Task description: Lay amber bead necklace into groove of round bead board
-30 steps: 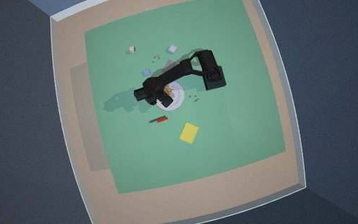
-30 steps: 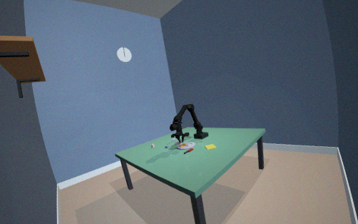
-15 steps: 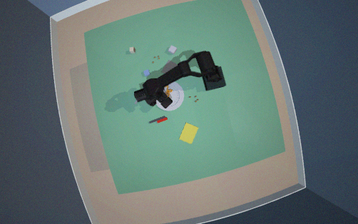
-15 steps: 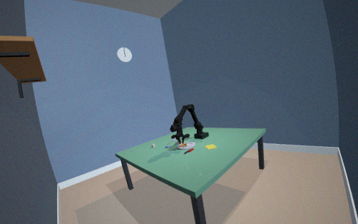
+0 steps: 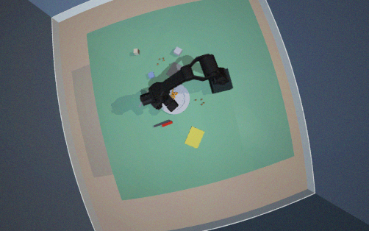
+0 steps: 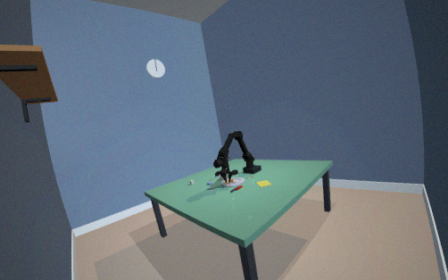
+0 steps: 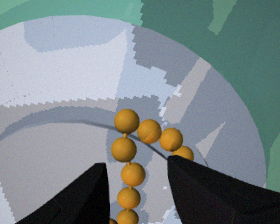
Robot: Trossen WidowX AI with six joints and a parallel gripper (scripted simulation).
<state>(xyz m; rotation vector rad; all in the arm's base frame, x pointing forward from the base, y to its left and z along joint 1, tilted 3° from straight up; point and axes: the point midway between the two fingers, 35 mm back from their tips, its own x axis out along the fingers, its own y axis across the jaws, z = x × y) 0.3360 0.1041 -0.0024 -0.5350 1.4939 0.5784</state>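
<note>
The amber bead necklace (image 5: 173,94) (image 6: 230,181) (image 7: 133,174) lies bunched on the round bead board (image 5: 185,104) (image 6: 238,180) (image 7: 66,50), partly hidden under the arm in the top view. In the wrist view one strand runs up between the fingers, turns at a top bead over the curved groove edge, and goes down right behind the right finger. My gripper (image 7: 138,169) (image 6: 228,183) is partly open, low over the board, with its fingertips on either side of the strand. A gap shows between the strand and the left finger. The rest of the necklace is out of the wrist view.
A red-and-dark tool (image 5: 167,123) (image 6: 236,189) and a yellow sheet (image 5: 194,137) (image 6: 263,183) lie beside the board. A blue cube (image 5: 151,75), a beige cube (image 5: 136,51) and a pale cube (image 5: 178,51) stand beyond it. Small brown bits (image 5: 201,99) lie near the board, others near the cubes.
</note>
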